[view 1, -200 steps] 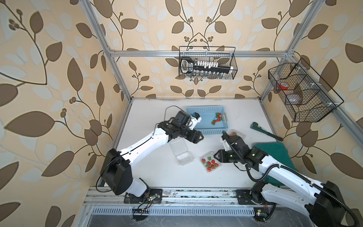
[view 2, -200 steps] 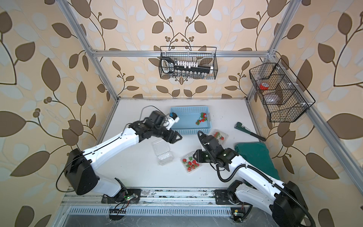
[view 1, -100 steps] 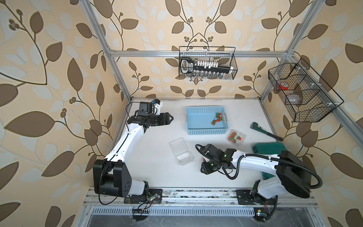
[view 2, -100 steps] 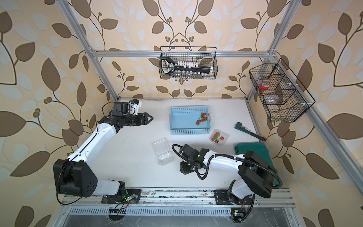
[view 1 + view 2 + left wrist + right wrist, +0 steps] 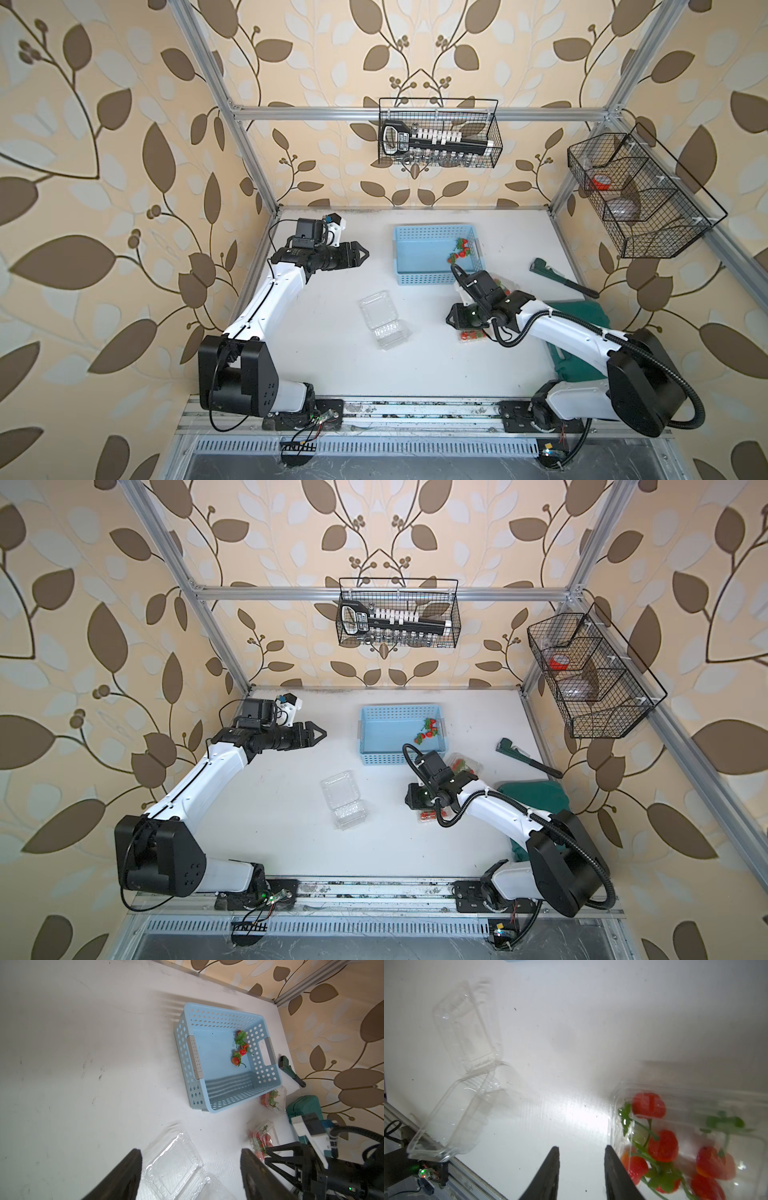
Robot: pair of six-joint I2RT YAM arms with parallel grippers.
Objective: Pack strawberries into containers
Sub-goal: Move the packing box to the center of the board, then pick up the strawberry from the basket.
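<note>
Lid open on empty clamshell (image 5: 384,322); at its 3 o'clock, filled clamshell (image 5: 695,1093) holds strawberries (image 5: 663,1146). Fingers parted, gripping nothing: right gripper (image 5: 581,1147), left gripper (image 5: 191,1150).

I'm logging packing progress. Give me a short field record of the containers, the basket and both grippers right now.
left gripper: open, empty
right gripper: open, empty
empty container: lid open, mid-table
near filled container: beside right gripper
far filled container: by the basket's corner
basket: holds a few strawberries
</note>
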